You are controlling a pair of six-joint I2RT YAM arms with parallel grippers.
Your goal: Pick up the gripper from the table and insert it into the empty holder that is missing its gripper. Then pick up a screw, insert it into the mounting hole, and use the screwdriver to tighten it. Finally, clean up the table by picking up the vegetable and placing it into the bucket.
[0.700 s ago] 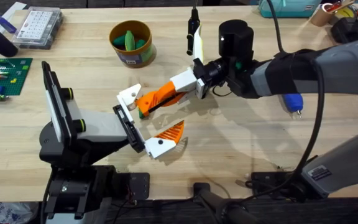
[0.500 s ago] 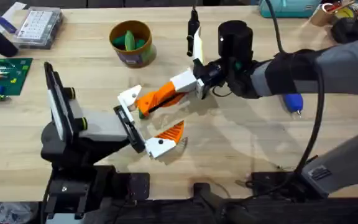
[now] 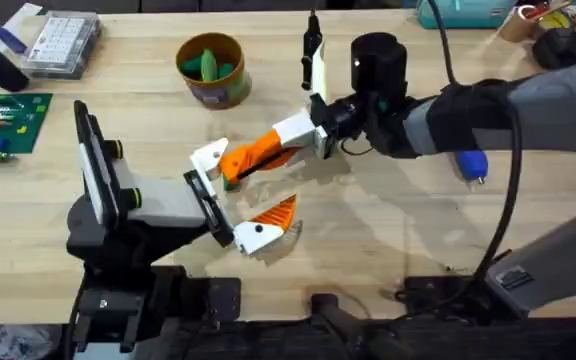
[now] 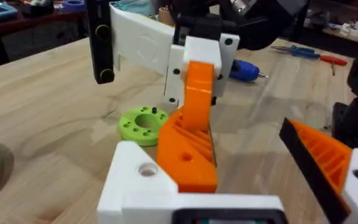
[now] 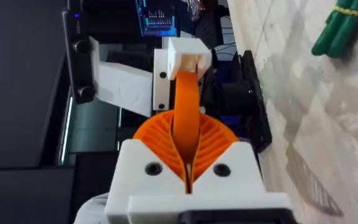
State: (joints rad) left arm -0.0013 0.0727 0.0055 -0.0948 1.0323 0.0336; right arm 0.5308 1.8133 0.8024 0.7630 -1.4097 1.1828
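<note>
My right gripper [image 3: 268,152] reaches across the middle and is shut on the orange ribbed gripper piece [image 3: 253,155]. Its far end sits at the white empty holder [image 3: 208,157] on my left arm. In the left wrist view the orange piece [image 4: 188,140] rests against that holder [image 4: 138,180]. My left gripper [image 3: 253,190] is open, its other finger [image 3: 273,212] carrying its own orange pad. The right gripper [image 5: 188,165] pinches the piece edge-on. A green vegetable [image 5: 344,28] lies on the table [image 3: 398,220]. The mustard bucket [image 3: 213,95] stands at the back. The blue-handled screwdriver [image 3: 471,163] lies right.
A black cylinder [image 3: 379,60] and a black-and-white camera mount are parts of the right arm. A light-green round disc [image 4: 143,122] lies under the orange piece. A clear parts box [image 3: 60,42] and a green board [image 3: 3,120] sit at the far left.
</note>
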